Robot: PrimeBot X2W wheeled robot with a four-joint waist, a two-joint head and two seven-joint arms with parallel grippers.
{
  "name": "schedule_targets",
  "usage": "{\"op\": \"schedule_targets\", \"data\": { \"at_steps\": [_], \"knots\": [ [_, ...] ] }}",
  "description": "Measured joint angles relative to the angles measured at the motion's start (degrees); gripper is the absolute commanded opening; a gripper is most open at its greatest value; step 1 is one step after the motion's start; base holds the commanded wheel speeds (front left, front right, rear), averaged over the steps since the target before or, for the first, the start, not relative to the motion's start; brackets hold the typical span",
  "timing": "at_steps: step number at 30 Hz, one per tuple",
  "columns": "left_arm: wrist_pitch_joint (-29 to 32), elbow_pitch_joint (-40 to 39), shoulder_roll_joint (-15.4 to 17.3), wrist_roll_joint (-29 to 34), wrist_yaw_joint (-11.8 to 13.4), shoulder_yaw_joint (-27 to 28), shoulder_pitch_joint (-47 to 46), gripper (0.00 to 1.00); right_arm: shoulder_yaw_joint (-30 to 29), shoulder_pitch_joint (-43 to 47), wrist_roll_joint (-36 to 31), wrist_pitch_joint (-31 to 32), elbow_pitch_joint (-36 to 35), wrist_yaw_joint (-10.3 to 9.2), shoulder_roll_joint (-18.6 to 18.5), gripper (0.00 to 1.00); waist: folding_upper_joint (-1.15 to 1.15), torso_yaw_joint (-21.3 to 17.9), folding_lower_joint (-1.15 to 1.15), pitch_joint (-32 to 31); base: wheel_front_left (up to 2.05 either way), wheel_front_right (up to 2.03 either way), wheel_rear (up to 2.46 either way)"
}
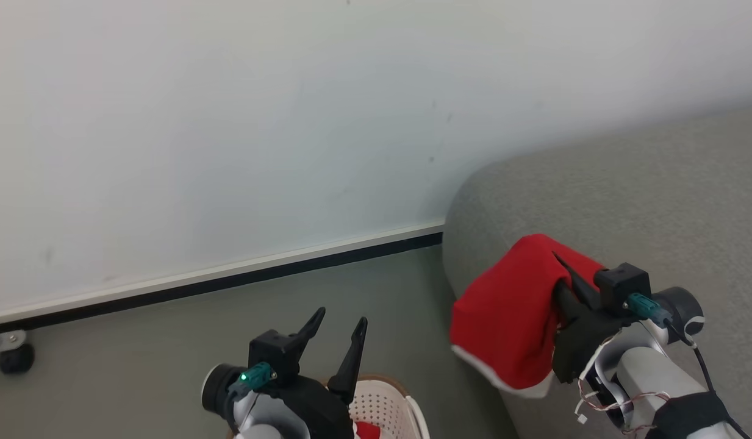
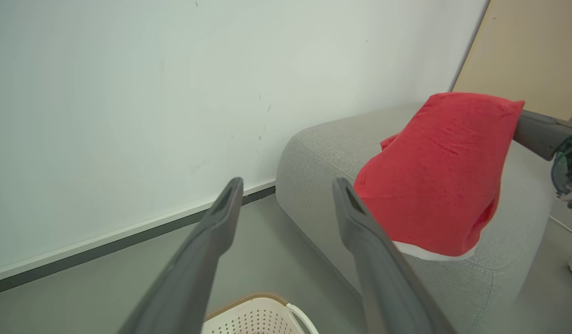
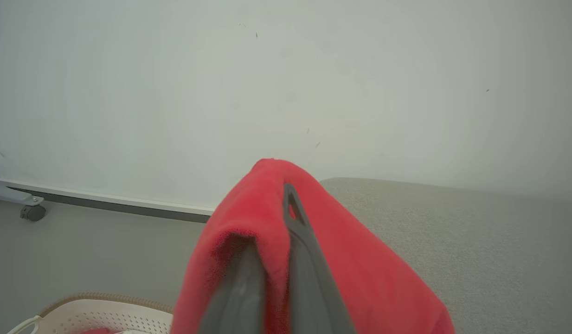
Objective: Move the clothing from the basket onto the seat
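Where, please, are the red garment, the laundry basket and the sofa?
red garment [image 2: 434, 176]: left wrist view, middle of red panel.
laundry basket [image 1: 380, 407]: head view, perforated cream wall.
sofa [image 1: 656, 201]: head view, bare grey top.

The basket [image 1: 388, 405] stands on the floor [image 1: 168, 353] left of the seat [image 1: 656, 201]; clothing [image 1: 510, 317] hangs above the seat's end.

Nothing here can be read from where I stand. The clothing [image 1: 504, 317] shows a plain red face with a white hem, and the basket [image 1: 385, 403], the seat [image 1: 656, 195] and the wall [image 1: 290, 122] carry no legible letters, numbers or brand marks.
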Motion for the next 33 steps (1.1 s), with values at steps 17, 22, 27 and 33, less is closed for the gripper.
{"op": "schedule_targets", "data": {
  "at_steps": [17, 22, 27, 33],
  "knots": [
    [-2.02, -0.69, -1.32, 0.03, 0.48, -0.65, 4.75, 1.0, -0.67, 4.24, -2.24, 0.0, -9.73, -1.1, -4.49, 0.0, 0.0, -10.6, 0.0, 0.38, 0.0, 0.0, 0.0],
    [-2.03, -1.08, -1.64, 0.79, 0.75, -1.0, 4.76, 1.0, -1.88, 4.64, -2.23, 0.0, -11.22, -1.15, -5.73, 0.0, 0.0, -12.67, 0.0, 1.73, 0.0, 0.0, 0.0],
    [-2.08, -1.8, -1.57, 1.52, 0.9, -1.25, 4.53, 1.0, -3.32, 2.93, -2.09, 0.0, -11.51, -1.14, -6.32, 0.0, 0.0, -13.49, 0.0, 3.96, 0.0, 0.0, 0.0],
    [-2.3, -3.68, -0.34, 3.63, 1.12, -0.91, 1.25, 1.0, -5.46, -6.14, -1.97, 0.14, -10.46, -1.04, -7.12, 0.0, 0.0, -13.52, 0.0, 7.71, 0.0, 0.0, 0.0]
  ]
}}
